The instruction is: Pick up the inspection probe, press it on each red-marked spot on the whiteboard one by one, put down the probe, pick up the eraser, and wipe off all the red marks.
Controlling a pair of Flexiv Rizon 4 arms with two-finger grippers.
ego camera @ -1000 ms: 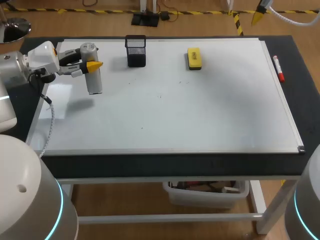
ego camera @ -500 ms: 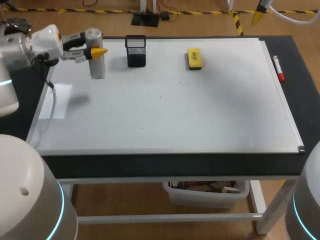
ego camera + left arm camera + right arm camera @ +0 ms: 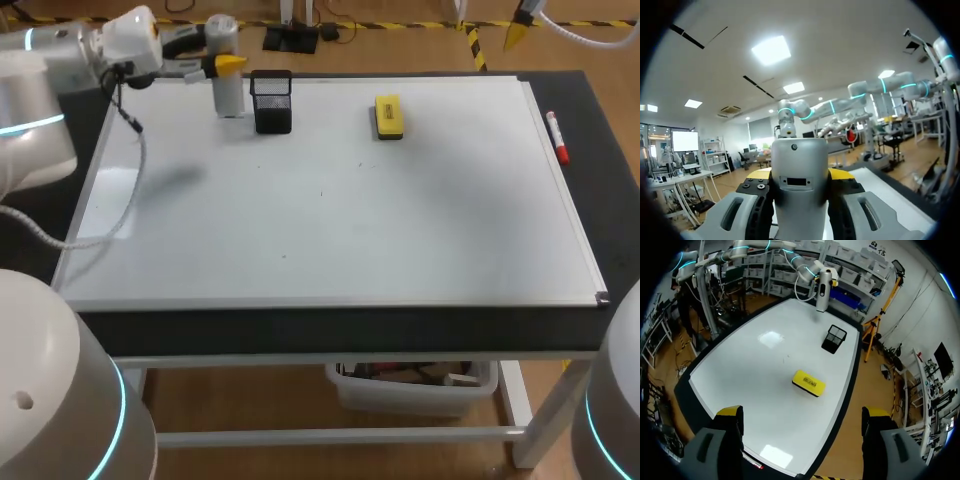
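Observation:
The inspection probe [image 3: 230, 95], a grey-white cylinder, hangs upright over the whiteboard's [image 3: 330, 230] far left part, just left of a black mesh holder [image 3: 272, 101]. My left gripper [image 3: 222, 62] is shut on its upper end. In the left wrist view the probe [image 3: 799, 160] fills the gap between the yellow tips of that gripper [image 3: 800, 176]. The yellow eraser [image 3: 388, 116] lies flat near the far edge, right of the holder. My right gripper [image 3: 802, 415] is open, high above the board's right side, right of the eraser [image 3: 809, 383]. Only tiny dark specks show on the board.
A red marker [image 3: 557, 138] lies on the black table strip [image 3: 600, 170] along the board's right edge. The mesh holder [image 3: 834, 338] stands close to the held probe [image 3: 822, 292]. A cable hangs from my left arm over the board's left side.
My left arm has carried the probe from over the board's left part toward the far edge and rightward, up beside the mesh holder. The right arm has stayed put.

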